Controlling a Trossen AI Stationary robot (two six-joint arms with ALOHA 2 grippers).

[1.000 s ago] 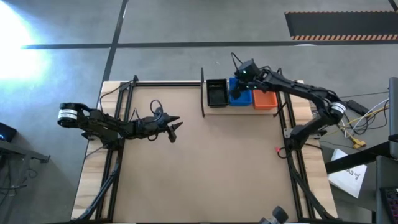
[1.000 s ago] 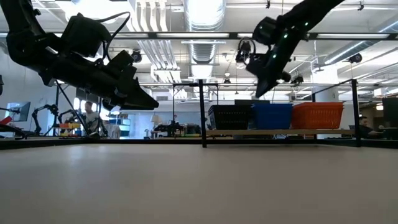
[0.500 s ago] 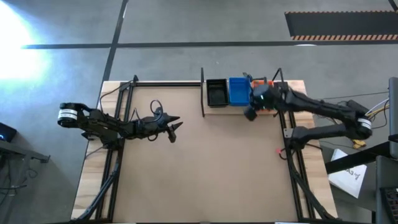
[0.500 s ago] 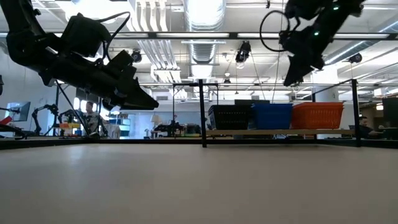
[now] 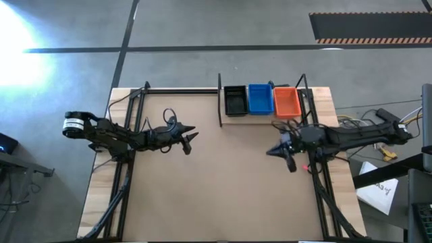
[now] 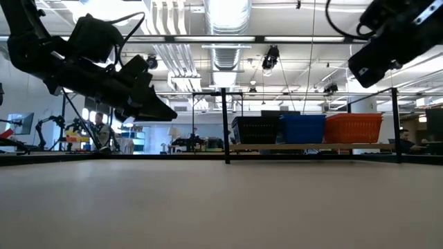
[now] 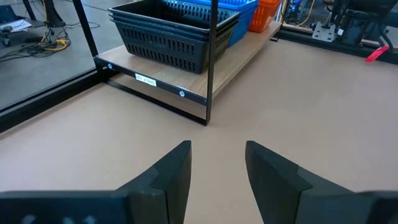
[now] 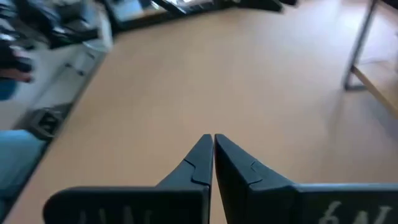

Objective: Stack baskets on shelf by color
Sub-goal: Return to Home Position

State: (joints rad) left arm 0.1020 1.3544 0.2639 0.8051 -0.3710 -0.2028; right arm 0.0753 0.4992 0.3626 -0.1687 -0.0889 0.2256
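High view: the right gripper (image 5: 278, 155) has come off the shelf and now hangs over the brown tabletop board (image 5: 223, 196) near its right side, well apart from the baskets; half a second ago it was at the orange end of the row, a second ago over the blue. The left gripper (image 5: 188, 138) is unmoved over the board's left half. The pale light-wood shelf plank (image 5: 233, 119), in its thin black rod frame, sits at the far edge and carries three piles side by side: black perforated plastic baskets (image 5: 235, 101), blue perforated plastic baskets (image 5: 260, 98), orange perforated plastic baskets (image 5: 286, 102). Low view: the same three colours (image 6: 257, 129) (image 6: 302, 128) (image 6: 354, 127) stand in a level row on the plank (image 6: 304, 146), with the right arm high and clear of them. Left wrist view: its fingers (image 7: 174, 171) are spread with nothing between; the black pile (image 7: 171, 34) is nearest, nested rims showing, blue (image 7: 211, 6) and orange (image 7: 264, 12) behind. Right wrist view: its fingers (image 8: 199, 158) are pressed together, empty, aimed across open board. Judgement: the sorting looks finished, with no loose basket in any view; only parking the right arm seems left.
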